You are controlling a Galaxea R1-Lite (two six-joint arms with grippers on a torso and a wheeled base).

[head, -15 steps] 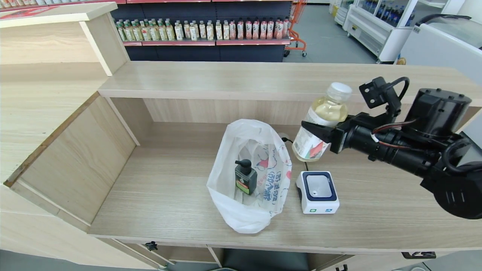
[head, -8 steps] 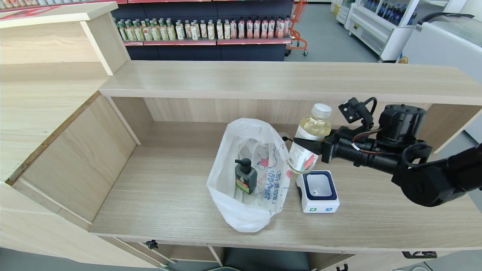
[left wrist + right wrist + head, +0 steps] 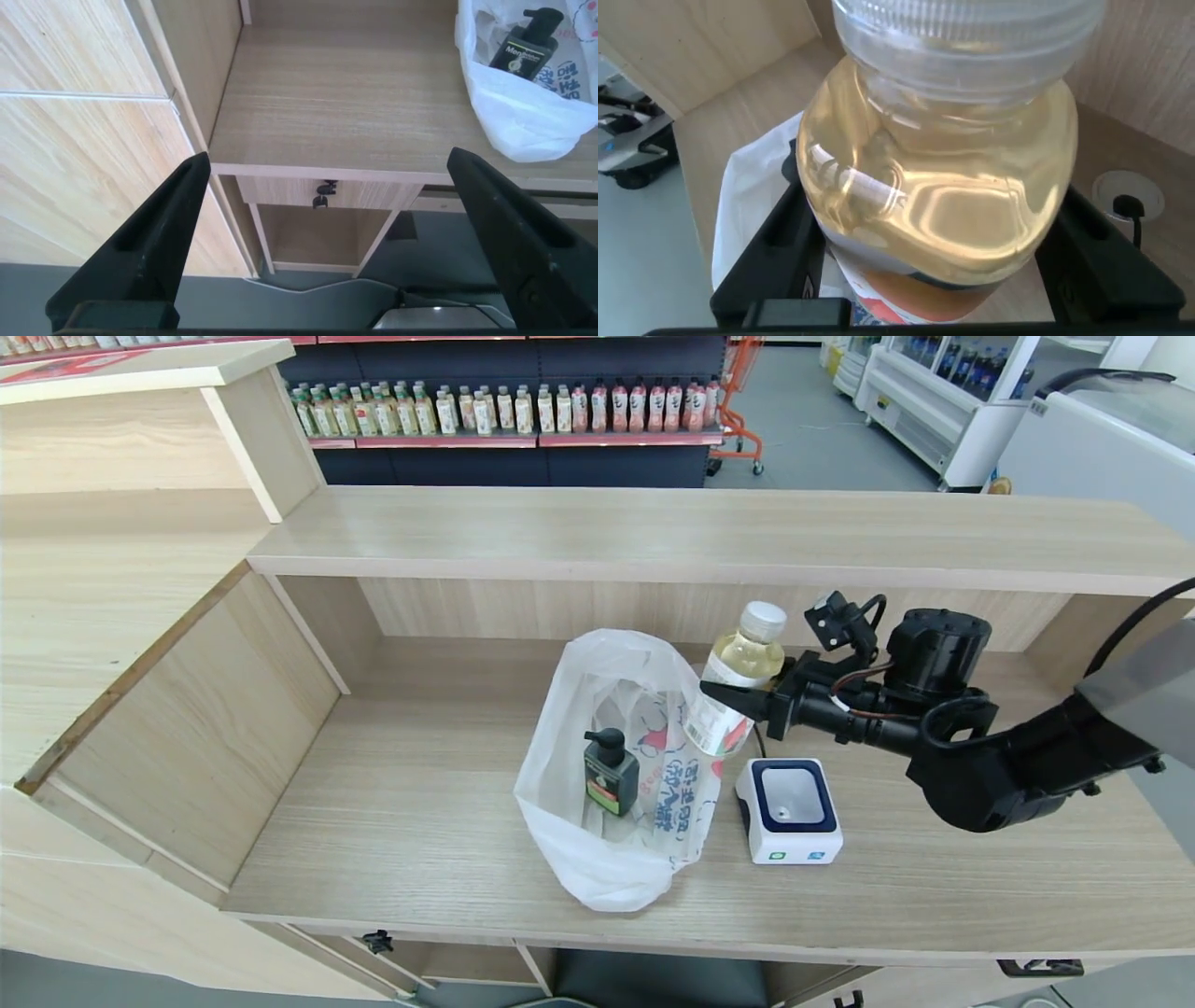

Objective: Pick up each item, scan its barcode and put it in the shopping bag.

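Right gripper (image 3: 733, 696) clamps the bottle (image 3: 747, 658) (tilted) at the shopping bag's (image 3: 597, 873) 2 o'clock edge; left gripper (image 3: 329, 159) fingers stand apart.

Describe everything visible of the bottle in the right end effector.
The bottle is clear plastic with a whitish cap, pale yellow liquid and a printed white label on its lower half. The right end effector grips its middle, holding it off the counter, tilted with the cap towards the robot's right. Its lower end is at the right rim of the shopping bag; whether they touch is unclear.
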